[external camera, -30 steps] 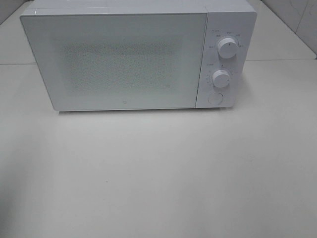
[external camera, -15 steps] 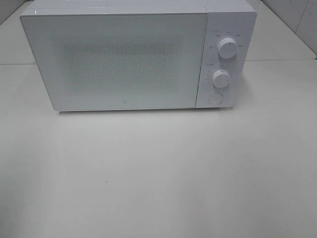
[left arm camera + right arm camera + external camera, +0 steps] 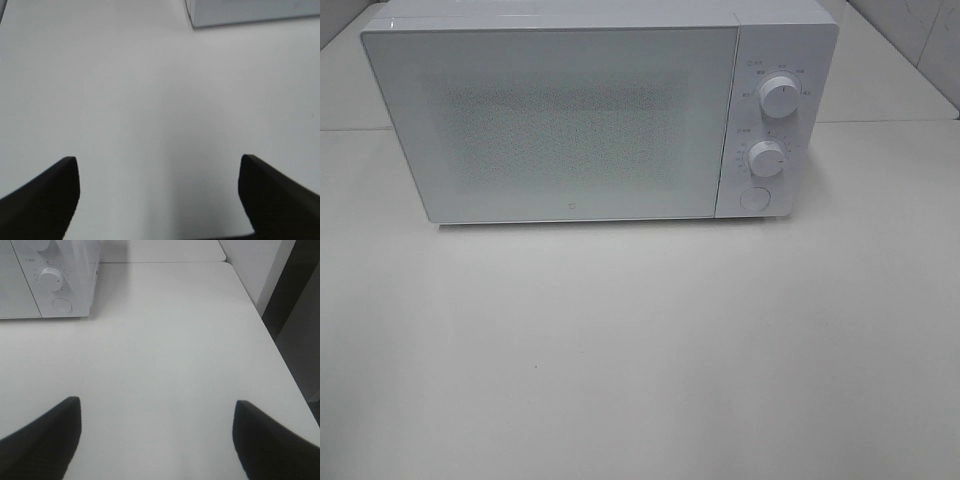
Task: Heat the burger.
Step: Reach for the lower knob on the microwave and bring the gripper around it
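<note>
No change is noted: left fingers (image 3: 42, 200) and right fingers (image 3: 42, 440) are held wide and empty in front of the shut microwave (image 3: 550, 120), so heating is judged unstarted.

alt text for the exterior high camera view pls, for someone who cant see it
A white microwave with its door shut stands at the back of a pale table, seen from above. Down its right side run an upper knob, a lower knob and a round button. The rest of the table is bare.
</note>
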`<control>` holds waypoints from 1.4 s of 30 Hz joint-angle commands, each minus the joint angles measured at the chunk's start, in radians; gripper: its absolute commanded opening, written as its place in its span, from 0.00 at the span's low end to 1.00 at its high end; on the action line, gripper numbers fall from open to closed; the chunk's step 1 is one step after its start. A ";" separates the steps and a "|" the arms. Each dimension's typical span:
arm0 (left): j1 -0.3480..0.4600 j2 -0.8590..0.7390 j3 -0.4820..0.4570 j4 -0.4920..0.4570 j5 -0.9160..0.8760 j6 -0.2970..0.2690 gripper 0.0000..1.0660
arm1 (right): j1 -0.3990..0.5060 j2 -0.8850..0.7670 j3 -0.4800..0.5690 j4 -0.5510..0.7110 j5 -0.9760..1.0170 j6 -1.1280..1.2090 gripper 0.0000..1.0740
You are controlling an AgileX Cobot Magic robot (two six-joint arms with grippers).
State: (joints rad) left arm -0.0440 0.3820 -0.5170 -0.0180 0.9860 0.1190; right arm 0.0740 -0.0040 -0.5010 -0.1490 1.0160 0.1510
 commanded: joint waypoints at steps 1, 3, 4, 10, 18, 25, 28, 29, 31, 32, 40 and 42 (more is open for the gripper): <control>0.004 -0.013 0.012 0.034 0.070 0.000 0.75 | -0.004 -0.029 0.002 -0.002 -0.014 -0.006 0.71; 0.004 -0.030 0.018 0.044 0.050 -0.002 0.75 | -0.004 -0.029 0.002 -0.002 -0.014 -0.006 0.71; 0.004 -0.030 0.018 0.044 0.050 -0.002 0.75 | -0.004 -0.029 0.002 -0.002 -0.014 -0.006 0.71; 0.004 -0.119 0.018 0.034 0.050 -0.007 0.75 | -0.004 -0.029 0.002 -0.002 -0.014 -0.006 0.71; 0.048 -0.329 0.018 0.033 0.050 -0.008 0.75 | -0.004 -0.029 0.002 -0.002 -0.014 -0.006 0.71; 0.070 -0.413 0.019 0.033 0.050 -0.008 0.75 | -0.004 -0.029 0.002 -0.002 -0.014 -0.006 0.71; 0.070 -0.410 0.019 0.032 0.050 -0.008 0.75 | -0.004 -0.028 0.002 -0.002 -0.014 -0.006 0.71; 0.070 -0.411 0.019 0.033 0.050 -0.008 0.75 | -0.004 -0.028 0.002 -0.002 -0.014 -0.006 0.71; 0.070 -0.411 0.019 0.033 0.050 -0.008 0.75 | -0.004 -0.028 0.002 -0.002 -0.014 -0.006 0.71; 0.070 -0.411 0.019 0.033 0.050 -0.008 0.75 | -0.004 -0.028 0.002 -0.002 -0.014 -0.006 0.71; 0.070 -0.411 0.019 0.033 0.050 -0.007 0.75 | -0.004 -0.028 0.002 -0.002 -0.014 -0.006 0.71; 0.070 -0.408 0.019 0.033 0.050 -0.007 0.75 | -0.004 -0.028 0.002 -0.002 -0.014 -0.006 0.71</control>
State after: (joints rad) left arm 0.0240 -0.0050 -0.5000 0.0170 1.0380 0.1180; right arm 0.0740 -0.0040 -0.5010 -0.1490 1.0160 0.1510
